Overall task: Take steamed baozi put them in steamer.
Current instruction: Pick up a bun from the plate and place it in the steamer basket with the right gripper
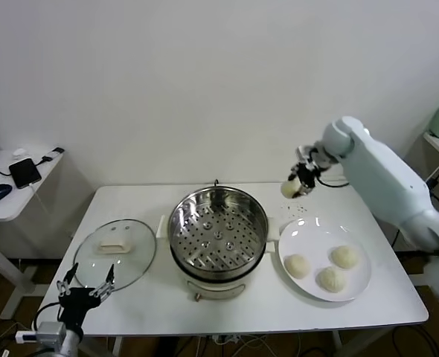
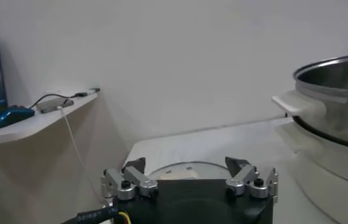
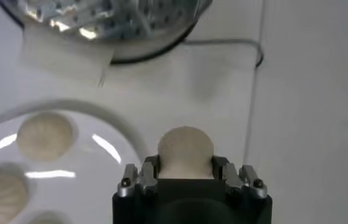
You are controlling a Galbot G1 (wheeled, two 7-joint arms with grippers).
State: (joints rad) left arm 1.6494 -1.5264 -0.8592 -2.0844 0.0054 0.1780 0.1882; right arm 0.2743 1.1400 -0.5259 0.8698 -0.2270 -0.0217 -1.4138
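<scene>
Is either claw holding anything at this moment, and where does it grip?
The right claw holds one bun, pinched on its two opposite sides, lifted above the table behind the plate. The left claw is open and holds nothing.

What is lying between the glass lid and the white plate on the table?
The steamer stands between the glass lid and the white plate, its tray empty; the head view shows this.

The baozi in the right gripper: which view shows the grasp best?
The right wrist view: the baozi fills the gap of the right gripper, fingers pressed to both sides. The head view shows the same baozi small, lifted behind the plate. The left wrist view does not show it.
</scene>
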